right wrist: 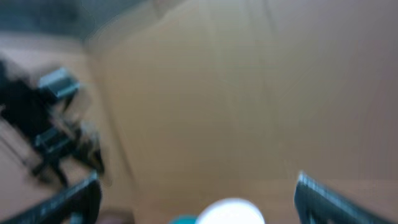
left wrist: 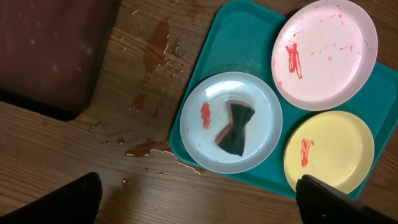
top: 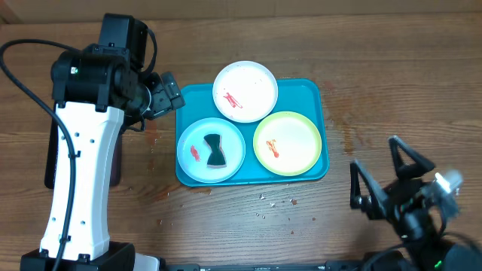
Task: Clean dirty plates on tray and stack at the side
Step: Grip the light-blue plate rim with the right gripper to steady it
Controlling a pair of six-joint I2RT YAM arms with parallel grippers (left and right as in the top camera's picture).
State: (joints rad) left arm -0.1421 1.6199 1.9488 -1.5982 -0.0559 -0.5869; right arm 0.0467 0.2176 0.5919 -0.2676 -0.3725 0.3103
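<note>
The turquoise tray [top: 312, 94] holds three dirty plates. The white plate [top: 245, 91] sits at the back, the pale blue plate [top: 197, 143] front left, the yellow-green plate [top: 288, 143] front right; each has red smears. A dark sponge [top: 216, 150] lies on the blue plate. In the left wrist view the tray [left wrist: 239, 46], white plate [left wrist: 324, 53], blue plate [left wrist: 214, 121], sponge [left wrist: 236, 128] and yellow-green plate [left wrist: 329, 152] all show. My left gripper [top: 167, 94] is open and empty, left of the tray. My right gripper [top: 384, 175] is open and empty at the front right; its view is blurred.
A dark tray with a maroon inside [left wrist: 46, 50] lies at the far left, partly under the left arm. Wet red-brown stains [left wrist: 155, 50] and crumbs [top: 275, 202] mark the wood beside and in front of the turquoise tray.
</note>
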